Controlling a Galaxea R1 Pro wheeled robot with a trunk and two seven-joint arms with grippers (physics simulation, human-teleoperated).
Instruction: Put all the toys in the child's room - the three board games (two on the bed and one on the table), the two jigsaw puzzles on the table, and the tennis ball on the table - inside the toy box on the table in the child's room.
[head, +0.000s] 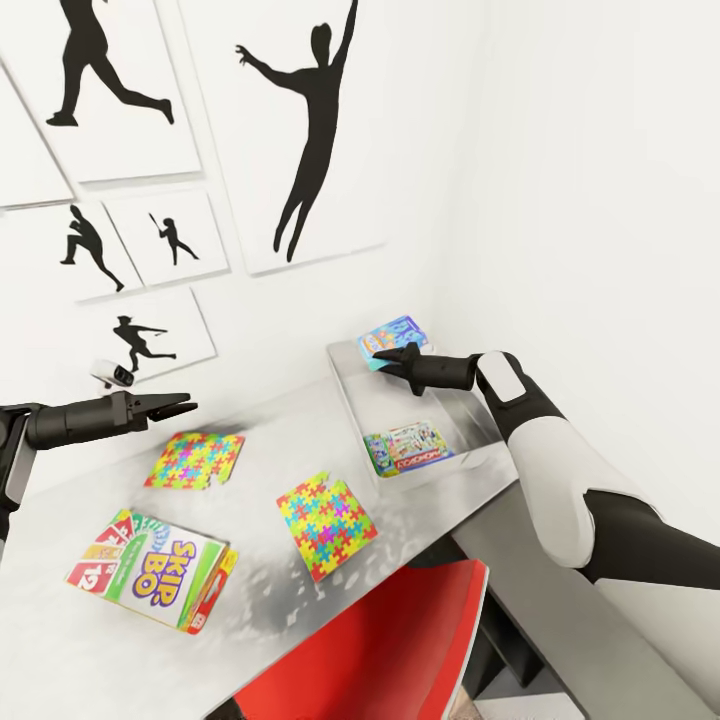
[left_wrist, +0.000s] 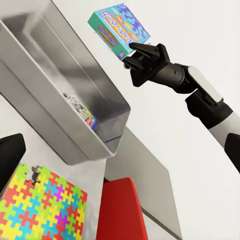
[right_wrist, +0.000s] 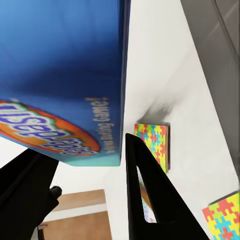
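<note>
**Blue board game pinched above the toy box**

Nearest the head camera, a glossy red chair (head: 400, 650) tucked under the table (head: 120, 650), its top pale and faintly marbled. On that top, at the near left, a flat card box (head: 152, 568) printed "SKIP BO" in green, white and red. Further in, two thin jigsaw puzzles of interlocked yellow, pink, blue, green and orange pieces, one (head: 195, 460) just below the left gripper, the other (head: 326, 525) nearer the table's front edge, well apart from each other.

Against the far corner, the toy box (head: 345, 385): shallow, grey, smooth-walled with sloping sides. Inside, lying flat, a board game (head: 407, 448) with a red "MONOPOLY" strip.

Right gripper (head: 388, 357) closed on a second board game (head: 399, 336), a blue carton with an orange oval logo, held clear above the box's far end. Small line legible on it from the right wrist view: "...Bluffing Game!".

Left gripper (head: 180, 406) hovering over the table, dark fingers wide open, holding nothing.

On the white wall, black silhouette prints (head: 310, 130) of athletes.
</note>
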